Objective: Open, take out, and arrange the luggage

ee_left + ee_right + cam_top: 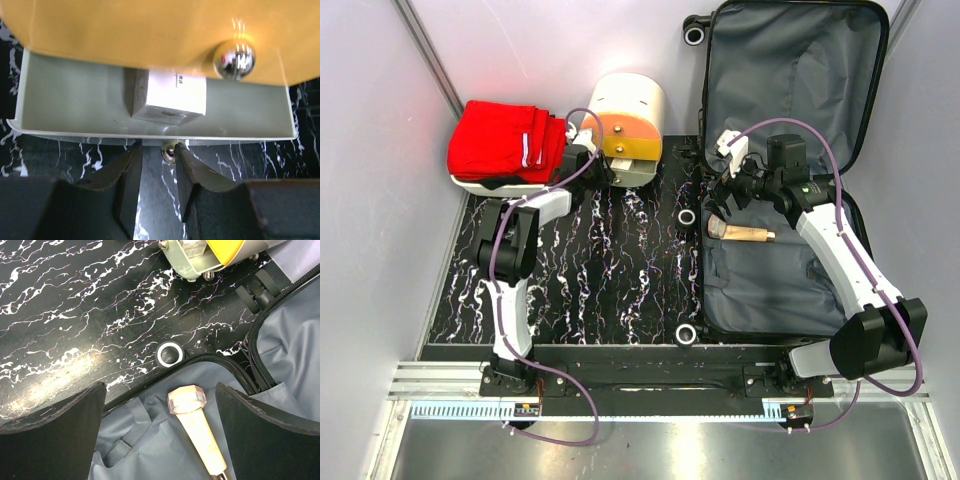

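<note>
While the luggage [790,90] lies open, stiff-shelled and soft-lined, its bottle [195,430] looks light, rigid, slippery: grasp mid-body. Right hand [160,390] spread above it; left hand [158,148] narrowed, grip undeterminable.

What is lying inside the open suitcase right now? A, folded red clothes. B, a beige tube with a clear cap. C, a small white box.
B: the beige tube lies on the grey lining of the luggage; the red clothes sit outside it, on the white tray.
</note>
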`<state>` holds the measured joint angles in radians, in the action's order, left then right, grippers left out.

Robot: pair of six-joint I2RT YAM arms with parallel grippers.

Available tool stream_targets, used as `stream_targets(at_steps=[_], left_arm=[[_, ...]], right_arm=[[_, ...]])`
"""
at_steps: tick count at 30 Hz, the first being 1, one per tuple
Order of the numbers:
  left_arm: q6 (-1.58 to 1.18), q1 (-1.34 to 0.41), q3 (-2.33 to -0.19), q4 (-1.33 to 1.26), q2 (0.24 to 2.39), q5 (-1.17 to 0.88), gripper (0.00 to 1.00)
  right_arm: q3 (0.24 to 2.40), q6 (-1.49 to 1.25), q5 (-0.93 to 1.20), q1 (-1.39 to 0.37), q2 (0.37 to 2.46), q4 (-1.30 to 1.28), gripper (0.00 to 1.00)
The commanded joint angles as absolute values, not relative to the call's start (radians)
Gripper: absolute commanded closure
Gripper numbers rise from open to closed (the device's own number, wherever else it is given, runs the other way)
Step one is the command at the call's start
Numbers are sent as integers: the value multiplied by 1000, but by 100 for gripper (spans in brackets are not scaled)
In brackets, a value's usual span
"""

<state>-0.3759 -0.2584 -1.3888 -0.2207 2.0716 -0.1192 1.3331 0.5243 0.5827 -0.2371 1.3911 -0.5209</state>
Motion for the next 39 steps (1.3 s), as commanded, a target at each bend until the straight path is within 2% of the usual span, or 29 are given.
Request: stream_targets(at_steps=[1,6,10,17,25,30,32,39], left_arm=[[-419,-255,-1483,-353,2132,-115,63],[-458,-256,-1476,-489,2174,-97,59],[-494,-256,-1502,-546,2206,-37,51],[-515,-264,-1540,-591,2243,-3,48],[-551,-275,-1333,-684,2085,-50,49],[-557,-290,-1240,-715,1991,-80,37],[-564,-293,-1247,-713,1990,-83,33],[-589,-296,-1394,-649,2080,-68,32]], right_arm=[[1381,505,549,-233,1397,-531,0],[1390,503,537,-233,1401,-545,1],[1397,503,532,-235,1411,-546,0],[1407,511,541,-233,1424,-546,0],[1397,532,552,-233,1417,-545,0],[1391,543,558,-233,1417,-543,0],[1393,542,563,-233,1420,-540,0],[1401,534,560,-235,1434,-535,0]])
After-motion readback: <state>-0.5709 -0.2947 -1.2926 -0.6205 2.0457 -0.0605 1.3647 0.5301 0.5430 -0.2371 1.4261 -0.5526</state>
